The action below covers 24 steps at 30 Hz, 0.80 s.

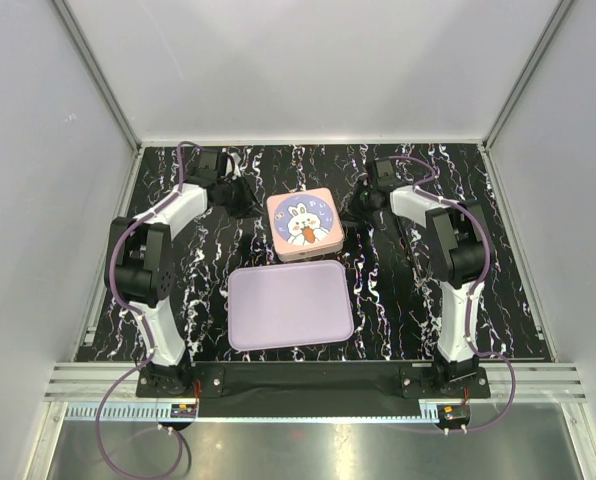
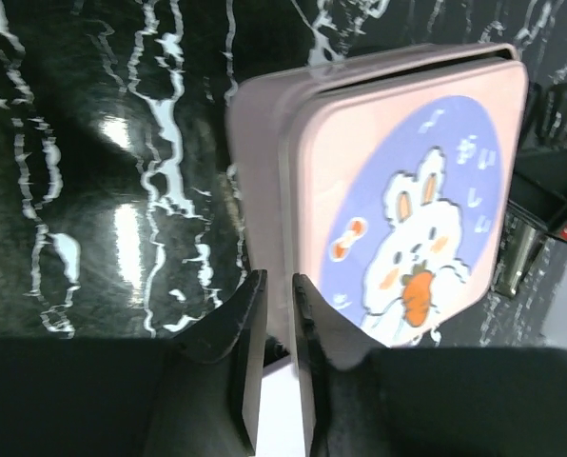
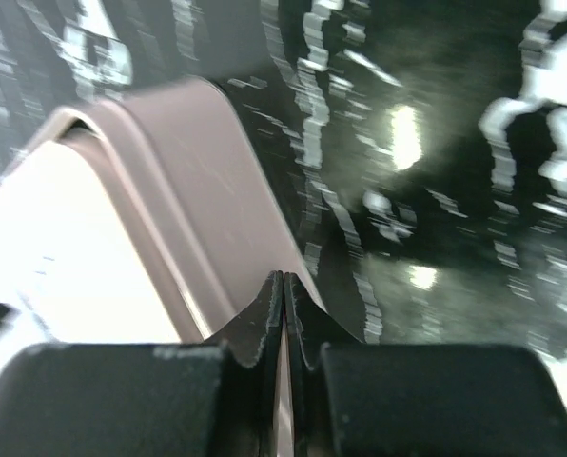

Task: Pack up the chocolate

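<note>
A pink square tin with a rabbit on its lid stands closed at the table's middle back. It also shows in the left wrist view and the right wrist view. My left gripper is at the tin's left side, its jaws a narrow gap apart with nothing between them. My right gripper is at the tin's right side, its jaws pressed together against the tin's pink side wall. No chocolate pieces are in view.
A lavender rectangular tray lies empty in front of the tin. The table is black with white marbling. White walls and a metal frame enclose it on three sides.
</note>
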Motion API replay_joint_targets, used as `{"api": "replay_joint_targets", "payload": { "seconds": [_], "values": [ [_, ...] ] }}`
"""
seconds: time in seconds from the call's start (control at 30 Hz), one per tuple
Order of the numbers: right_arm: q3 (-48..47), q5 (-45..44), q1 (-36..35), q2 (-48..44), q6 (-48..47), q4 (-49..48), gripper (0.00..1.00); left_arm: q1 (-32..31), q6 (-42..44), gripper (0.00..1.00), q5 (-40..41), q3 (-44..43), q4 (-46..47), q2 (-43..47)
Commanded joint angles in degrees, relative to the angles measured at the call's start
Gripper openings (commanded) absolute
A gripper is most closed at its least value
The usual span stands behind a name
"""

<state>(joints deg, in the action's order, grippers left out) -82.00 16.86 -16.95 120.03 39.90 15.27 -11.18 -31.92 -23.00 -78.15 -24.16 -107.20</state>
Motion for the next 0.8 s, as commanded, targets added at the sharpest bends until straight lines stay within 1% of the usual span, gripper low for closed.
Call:
{"api": "replay_joint_targets", "payload": {
  "seconds": [0.0,0.03,0.17,0.2,0.37,0.4,0.43,0.6,0.7,0.73,0.77],
  "values": [
    [1.3,2.3,-1.86,-3.48,8.43,-9.53,0.07,-0.16,1.16,0.25,-4.68,0.89,2.63,0.94],
    [1.31,2.47,-1.95,-3.57,9.4,-10.42,0.07,-0.07,1.33,0.25,-4.77,0.98,2.8,0.85],
    [3.24,1.86,-3.09,-4.63,12.13,-12.89,0.08,0.63,1.77,0.37,-4.33,1.07,3.42,1.38],
    [3.42,1.95,-3.09,-4.8,12.04,-12.98,0.09,0.89,1.86,0.38,-4.33,0.98,3.42,1.38],
    [2.28,0.1,-1.42,-5.76,7.83,-7.89,0.18,1.42,2.65,0.43,-5.03,-1.9,2.81,-0.46],
    [2.45,0.36,-0.11,-6.29,7.48,-7.71,0.22,1.77,3.26,0.44,-5.03,-2.53,2.2,-1.51],
    [2.72,0.28,0.33,-6.82,7.13,-6.66,0.24,1.86,3.44,0.45,-4.86,-3.14,2.1,-1.96],
    [2.19,-2.36,1.74,-12.62,2.03,-1.04,0.29,2.65,5.02,0.48,-4.68,-6.22,2.28,-3.8],
    [6.57,0.09,1.74,-16.66,3.07,-1.2,0.36,2.83,5.64,0.49,-5.65,-9.12,1.4,-5.91],
    [9.98,0.97,1.74,-18.84,3.77,-2.34,0.4,2.92,5.73,0.49,-6.0,-9.91,1.14,-6.44],
    [11.93,2.81,1.74,-19.91,6.13,-3.3,0.41,2.92,5.9,0.49,-6.0,-11.05,0.96,-7.23]
  ]
}}
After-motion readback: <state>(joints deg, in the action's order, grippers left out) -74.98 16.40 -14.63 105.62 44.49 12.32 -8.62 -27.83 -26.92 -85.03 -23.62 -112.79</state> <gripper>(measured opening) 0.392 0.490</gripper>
